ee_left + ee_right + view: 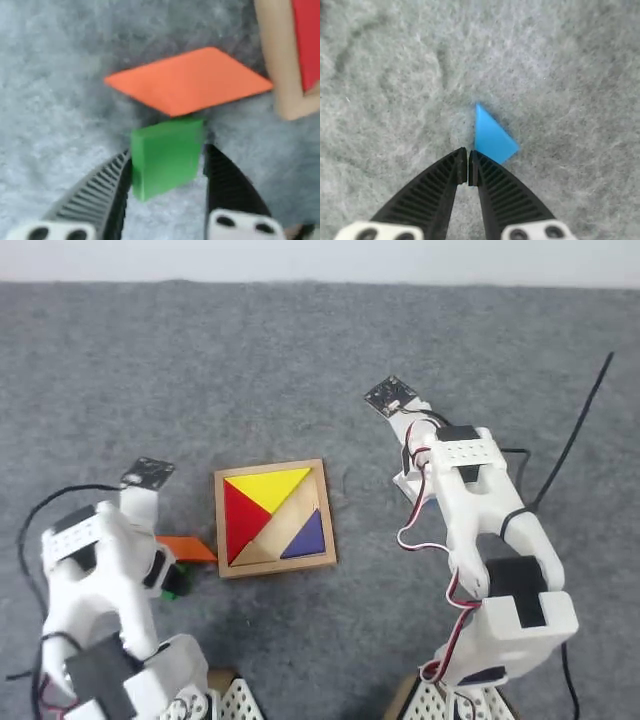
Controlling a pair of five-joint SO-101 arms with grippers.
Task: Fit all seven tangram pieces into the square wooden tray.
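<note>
The square wooden tray [325, 510] lies mid-table and holds a yellow triangle [268, 485], a red triangle [240, 522] and a purple triangle [307, 537]. An orange parallelogram [187, 548] [187, 80] lies on the carpet against the tray's left edge [277, 65]. My left gripper [167, 155] is closing on a green square piece [165, 157] [172, 582] right beside the parallelogram. My right gripper [468, 167] is shut with nothing in it, its tips just short of a light blue triangle [490, 135] on the carpet, right of the tray.
Grey carpet covers the whole table. The right arm [470, 480] stands right of the tray with red and white cables along it. Bare wood shows in the tray's lower middle [275, 535].
</note>
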